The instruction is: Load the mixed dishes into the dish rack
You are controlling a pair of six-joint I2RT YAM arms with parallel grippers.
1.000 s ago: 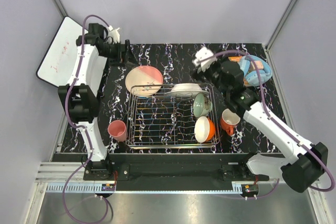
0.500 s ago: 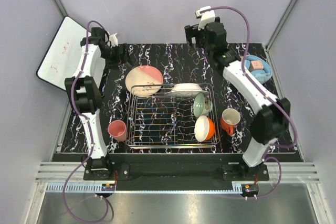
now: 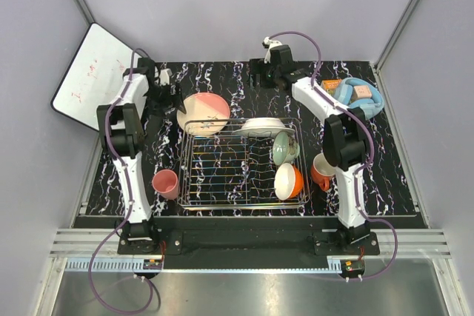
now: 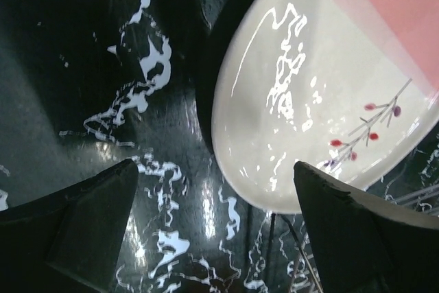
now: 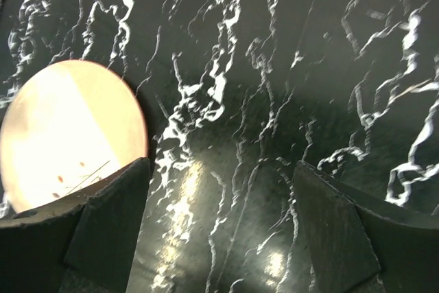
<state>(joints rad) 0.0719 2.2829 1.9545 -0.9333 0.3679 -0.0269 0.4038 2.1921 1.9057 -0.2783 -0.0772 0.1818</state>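
The tabletop showed black with white marble veins; at eleven o'clock of the silver dish rack, the pink plate wore cream, pink and a red-berried twig.

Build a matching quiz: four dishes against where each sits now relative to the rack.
Things:
1. small pink cup
2. orange mug
3. white plate
4. orange bowl

Places:
A. standing in the dish rack, at its far edge
B. on the table, left of the dish rack
C. in the dish rack, near right corner
D. on the table, right of the dish rack

Pairs: 1-B, 2-D, 3-A, 4-C
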